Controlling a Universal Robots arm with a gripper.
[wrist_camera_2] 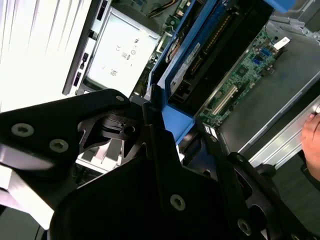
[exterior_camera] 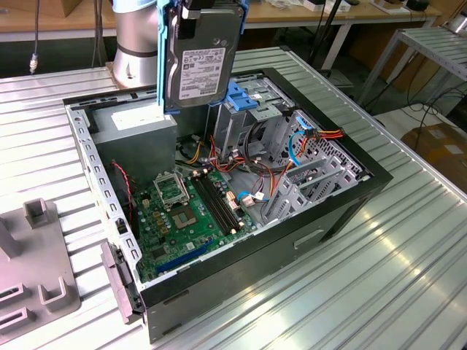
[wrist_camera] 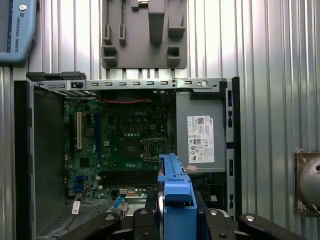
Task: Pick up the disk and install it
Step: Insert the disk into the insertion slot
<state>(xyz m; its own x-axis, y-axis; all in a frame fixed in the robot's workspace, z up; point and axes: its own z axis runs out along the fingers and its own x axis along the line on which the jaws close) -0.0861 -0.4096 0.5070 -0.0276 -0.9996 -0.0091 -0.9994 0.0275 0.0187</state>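
The disk (exterior_camera: 201,62), a dark drive with a white label and blue side rails, hangs upright above the open computer case (exterior_camera: 343,208). It sits over the case's rear, between the grey power-supply box (exterior_camera: 139,131) and the drive cage (exterior_camera: 244,98) with its blue top. My gripper (exterior_camera: 191,10) is shut on the disk's upper end. In the first wrist view the disk's blue rail (wrist_camera: 175,190) points down toward the motherboard (wrist_camera: 125,145), held in the gripper (wrist_camera: 175,217). In the second wrist view the disk (wrist_camera_2: 210,55) runs out from the black gripper (wrist_camera_2: 165,125).
The case lies open on a ribbed metal table (exterior_camera: 379,284). Red, orange and blue cables (exterior_camera: 306,142) crowd the space by the cage. A grey holder fixture (exterior_camera: 36,281) stands beside the case at the exterior view's left. A hand (wrist_camera_2: 312,135) shows beyond the case.
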